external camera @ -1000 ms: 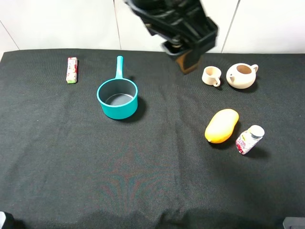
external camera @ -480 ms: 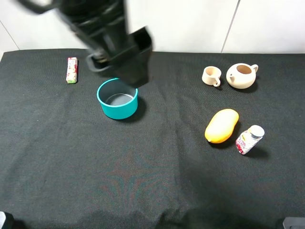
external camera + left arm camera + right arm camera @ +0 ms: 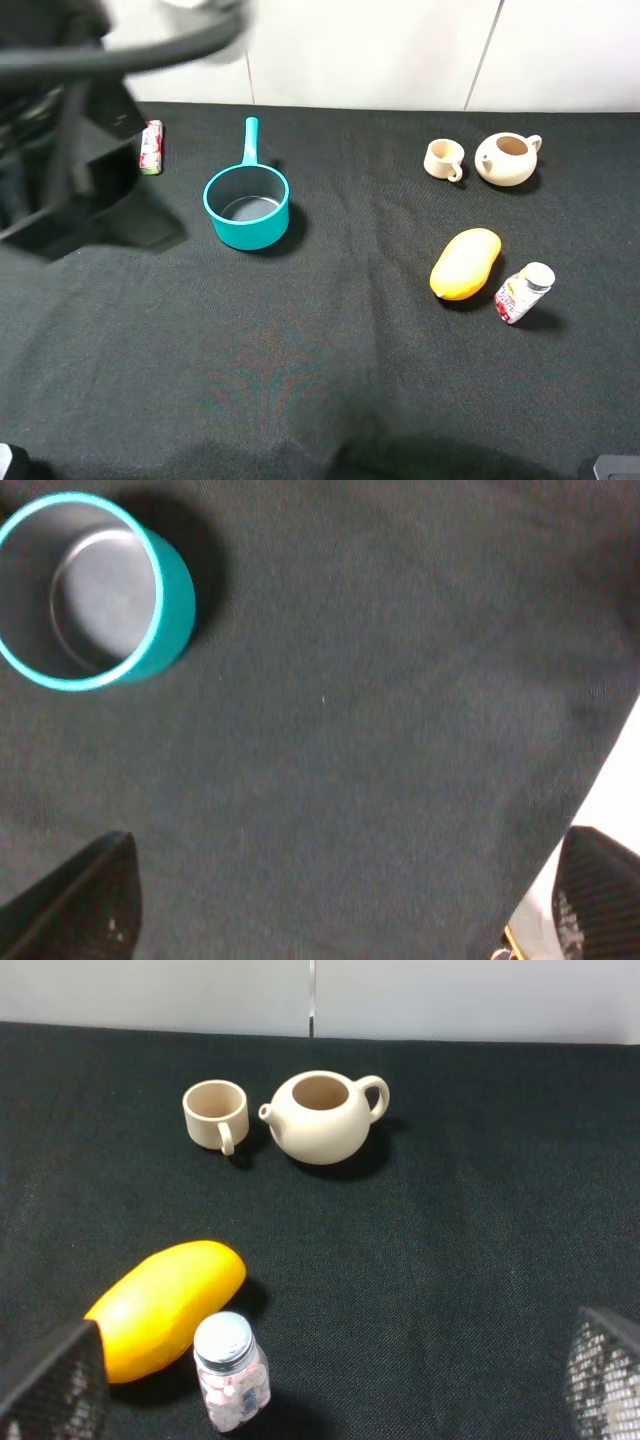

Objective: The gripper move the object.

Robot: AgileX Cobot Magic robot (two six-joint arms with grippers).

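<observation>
Teapot (image 3: pixel 322 1118) lidless; mango (image 3: pixel 165 1307) untouched.

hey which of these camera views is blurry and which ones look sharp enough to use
Exterior high view: the left arm is a dark motion-blurred smear at the left edge, while the mango, teal pan and bottle are sharp. Left wrist view: slightly soft, but the pan is readable. Right wrist view: crisp on the mango, cup and teapot; only the fingertips at the corners are out of focus.

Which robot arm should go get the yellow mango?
Probably the right. The mango lies on the right side of the table, right in front of the right gripper. The left gripper hangs near the teal pan.
</observation>
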